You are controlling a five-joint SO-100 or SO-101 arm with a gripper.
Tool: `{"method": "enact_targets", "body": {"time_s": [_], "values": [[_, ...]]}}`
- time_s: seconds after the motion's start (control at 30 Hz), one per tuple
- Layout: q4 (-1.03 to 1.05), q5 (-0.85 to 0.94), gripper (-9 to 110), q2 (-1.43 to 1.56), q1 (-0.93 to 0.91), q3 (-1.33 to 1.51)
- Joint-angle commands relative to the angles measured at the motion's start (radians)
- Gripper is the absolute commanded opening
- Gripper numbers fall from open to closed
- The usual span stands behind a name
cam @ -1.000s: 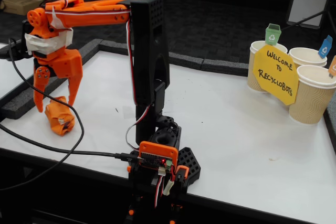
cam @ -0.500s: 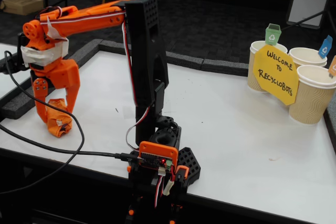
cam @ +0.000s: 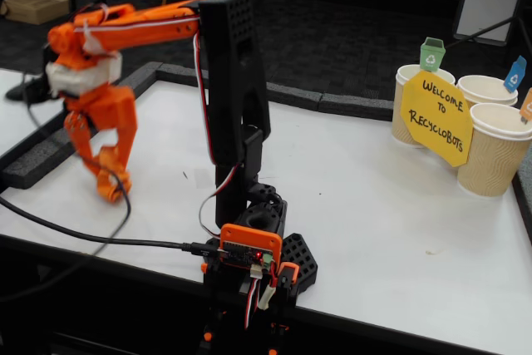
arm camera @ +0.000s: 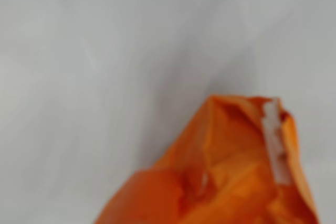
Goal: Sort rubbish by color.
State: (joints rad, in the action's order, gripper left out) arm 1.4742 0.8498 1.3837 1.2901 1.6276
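Landmark: arm base (cam: 249, 263), at near edge of white desk (cam: 374, 214).

Base w/ orange board cover and red LED lit; black cable (cam: 100, 240) runs left from it along near desk edge. Black upright column rises from base; orange upper arm reaches left from column top.

Claw (cam: 106, 176) hangs to far left of base, above desk's left portion, pointing down. Motion blur on claw in fixed view. Claw fingers closed in on orange wad (cam: 108, 182); wad sits between fingertips, lower end sticking out below. Wad appears off desk surface, though blur makes contact w/ desk hard to confirm.

Wrist view: orange wad (arm camera: 226, 171) fills lower right, crumpled, w/ strip of pale tape (arm camera: 275, 140) on its right side; blurred white desk (arm camera: 105, 51) behind it. Claw fingers not distinguishable in this view.

Far right of base, at desk's back right corner: three beige ribbed cups (cam: 495, 151) grouped, touching or nearly so. Yellow sign (cam: 436, 116) reading "Welcome to Recyclobots" stands in front of cups. Small green tag (cam: 431, 53) above rear left cup; blue tag (cam: 515, 74) above rear right cup.
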Motion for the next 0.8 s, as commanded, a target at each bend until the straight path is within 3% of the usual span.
{"method": "enact_targets", "body": {"time_s": [0.0,0.47,0.77], "values": [[0.049,-0.023,0,0.202,-0.213,-0.181],[0.172,-0.299,0,0.824,-0.583,-0.069],[-0.064,-0.348,0,1.244,-1.204,0.278]]}}
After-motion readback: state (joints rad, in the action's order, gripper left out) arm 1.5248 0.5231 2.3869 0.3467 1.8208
